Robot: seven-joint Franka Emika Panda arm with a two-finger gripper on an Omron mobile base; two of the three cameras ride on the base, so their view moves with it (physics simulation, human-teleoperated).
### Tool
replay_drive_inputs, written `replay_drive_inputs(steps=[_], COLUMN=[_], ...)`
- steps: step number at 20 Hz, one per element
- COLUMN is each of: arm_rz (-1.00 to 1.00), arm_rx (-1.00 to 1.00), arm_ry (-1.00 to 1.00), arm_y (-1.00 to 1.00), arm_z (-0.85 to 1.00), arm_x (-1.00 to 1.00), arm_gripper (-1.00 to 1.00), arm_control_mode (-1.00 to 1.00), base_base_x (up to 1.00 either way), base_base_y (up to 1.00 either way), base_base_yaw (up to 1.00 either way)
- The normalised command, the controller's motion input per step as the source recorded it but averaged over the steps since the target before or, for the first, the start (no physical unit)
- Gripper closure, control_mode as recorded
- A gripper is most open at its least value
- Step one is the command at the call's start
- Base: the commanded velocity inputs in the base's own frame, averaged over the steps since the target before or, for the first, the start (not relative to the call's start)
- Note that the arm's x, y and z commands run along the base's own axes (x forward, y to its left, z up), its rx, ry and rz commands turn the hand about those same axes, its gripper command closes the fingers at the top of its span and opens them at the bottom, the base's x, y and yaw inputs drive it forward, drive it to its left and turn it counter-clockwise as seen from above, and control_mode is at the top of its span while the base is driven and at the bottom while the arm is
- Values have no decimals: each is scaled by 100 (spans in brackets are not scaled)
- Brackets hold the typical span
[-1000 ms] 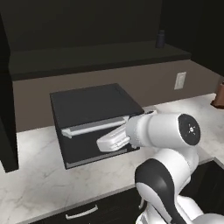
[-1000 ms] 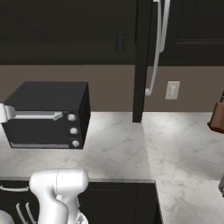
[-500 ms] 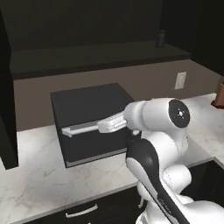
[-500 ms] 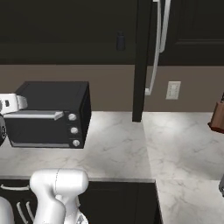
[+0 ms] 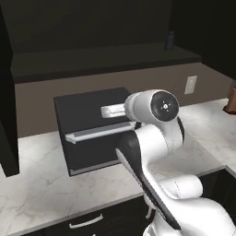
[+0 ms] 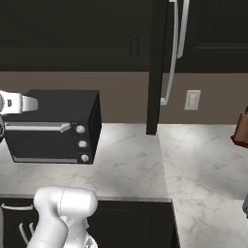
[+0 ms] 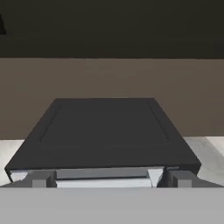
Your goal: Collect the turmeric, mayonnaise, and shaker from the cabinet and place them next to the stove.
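Jaws spread wide, holding nothing, hovering just above the toaster oven (image 5: pixel 90 129) on the table (image 6: pixel 193 164). Shaker (image 5: pixel 170 40) upright on the cabinet (image 6: pixel 206 36) shelf, well above the oven.

A black toaster oven (image 6: pixel 53 126) sits on the marble counter (image 6: pixel 131 164).

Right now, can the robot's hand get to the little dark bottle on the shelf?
Probably, but not straight away: the open gripper sits low over the toaster oven, while the shaker stands higher, off to the right. Nothing blocks the shelf.
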Motion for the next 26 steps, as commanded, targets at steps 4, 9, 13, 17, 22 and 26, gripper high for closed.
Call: replay_drive_inputs(steps=[4,9,13,17,22,26], arm_rz=[-26,-14,-9,-2,0,0], arm_rx=[0,3,3,2,0,0], arm_ry=[0,5,4,-1,-15,-20], arm_y=[-63,-95,-85,-67,-52,-48], arm_z=[41,54,54,41,21,14], arm_x=[24,25,23,31,38,40], arm_gripper=[-100,-100,-100,-100,-100,-100], arm_control_mode=[-100,-100,-100,-100,-100,-100], base_base_x=[0,0,0,0,0,0], base_base_y=[0,0,0,0,0,0], base_base_yaw=[0,0,0,0,0,0])
